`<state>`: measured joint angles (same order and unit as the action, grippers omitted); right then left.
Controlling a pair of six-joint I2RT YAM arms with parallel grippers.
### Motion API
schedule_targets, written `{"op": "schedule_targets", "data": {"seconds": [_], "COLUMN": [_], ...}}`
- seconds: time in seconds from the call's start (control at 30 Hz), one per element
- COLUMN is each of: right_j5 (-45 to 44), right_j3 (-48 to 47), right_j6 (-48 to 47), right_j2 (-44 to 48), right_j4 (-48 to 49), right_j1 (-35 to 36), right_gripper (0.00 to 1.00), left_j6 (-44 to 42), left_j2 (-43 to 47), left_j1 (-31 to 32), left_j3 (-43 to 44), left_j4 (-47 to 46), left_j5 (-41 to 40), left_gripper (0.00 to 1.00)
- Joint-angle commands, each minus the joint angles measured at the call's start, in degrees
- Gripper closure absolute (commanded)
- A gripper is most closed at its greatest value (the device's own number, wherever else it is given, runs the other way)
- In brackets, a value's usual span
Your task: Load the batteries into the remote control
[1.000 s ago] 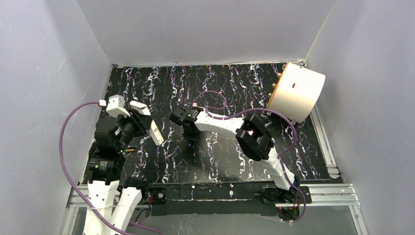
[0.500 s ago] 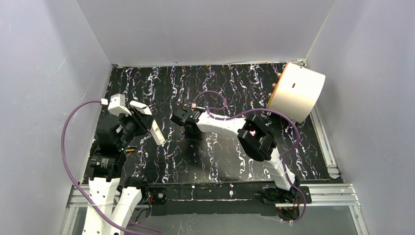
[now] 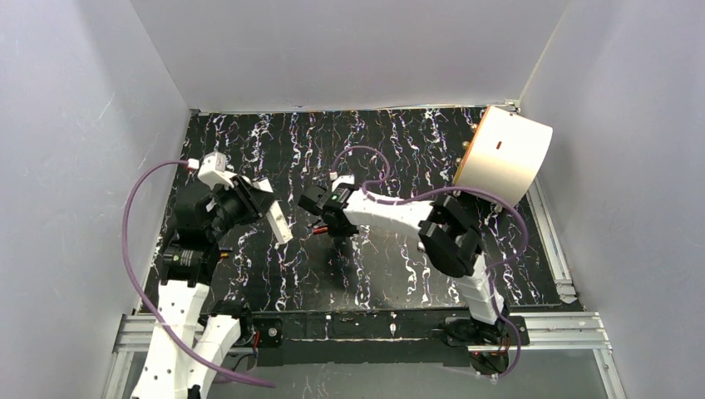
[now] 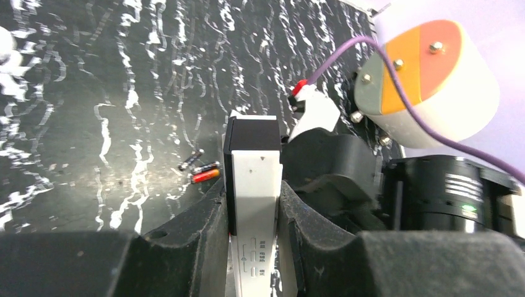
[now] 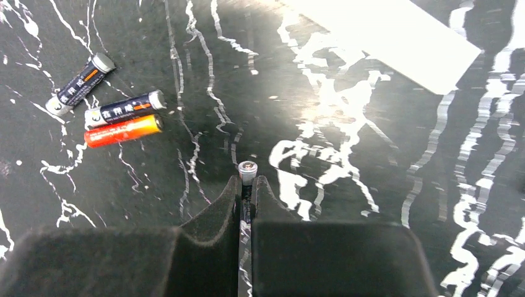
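Grey walls [image 3: 75, 125] box in a black desk [image 3: 391, 274] veined with white. One battery [image 5: 247, 168] is pinched in the right claw [image 5: 247, 185], whose jaws are closed tight on it so that only its metal tip pokes out. Three loose batteries [image 5: 122, 119] lie on the desk at ten o'clock from that claw: two black, one orange-red. At nine o'clock in the overhead view, the left claw [image 4: 252, 207] is clamped on the white remote control [image 4: 251, 173].

I'd judge the step in hand is carrying the gripped battery to the remote. Doing it well means holding the remote steady, matching the tip to the proper end of the bay, which I can't see, and sliding it in level.

Printing runs along the batteries and small marks sit on the remote, all too small to read. A white drum [image 3: 507, 154] stands at two o'clock.
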<state>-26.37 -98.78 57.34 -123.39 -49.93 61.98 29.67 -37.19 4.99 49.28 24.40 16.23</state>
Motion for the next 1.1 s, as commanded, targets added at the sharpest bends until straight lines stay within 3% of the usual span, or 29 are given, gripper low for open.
{"op": "schedule_targets", "data": {"seconds": [0.0, 0.23, 0.37, 0.7, 0.9, 1.07], "right_j5": [-9.57, -10.81, -6.85, 6.73, 11.24, 10.64], "right_j3": [2.61, 7.48, 6.46, 3.51, 3.32, 3.83], "right_j6": [-3.59, -11.28, -19.16, -23.11, -25.06, -26.23], "right_j2": [12.29, 28.78, 36.00, 38.84, 39.16, 39.19], "right_j4": [-1.21, 6.87, 13.27, 22.58, 25.35, 24.84], "right_j1": [-0.99, -4.37, -5.19, -4.92, -4.87, -4.85], "right_gripper": [0.94, 0.93, 0.93, 0.93, 0.92, 0.92], "left_j6": [3.54, 14.67, 18.70, 33.16, 33.70, 35.75], "left_j2": [-4.06, -11.86, -16.91, -30.88, -37.24, -39.59], "left_j1": [-0.06, -0.02, 0.39, 4.61, 9.37, 9.77], "left_j3": [-1.43, -4.38, -2.43, 4.46, 9.72, 11.45], "left_j4": [-6.48, -23.25, -29.60, -46.14, -47.16, -49.43], "left_j5": [9.43, 22.21, 26.65, 31.90, 32.10, 32.08], "left_gripper": [1.00, 1.00, 1.00, 1.00, 1.00, 1.00]}}
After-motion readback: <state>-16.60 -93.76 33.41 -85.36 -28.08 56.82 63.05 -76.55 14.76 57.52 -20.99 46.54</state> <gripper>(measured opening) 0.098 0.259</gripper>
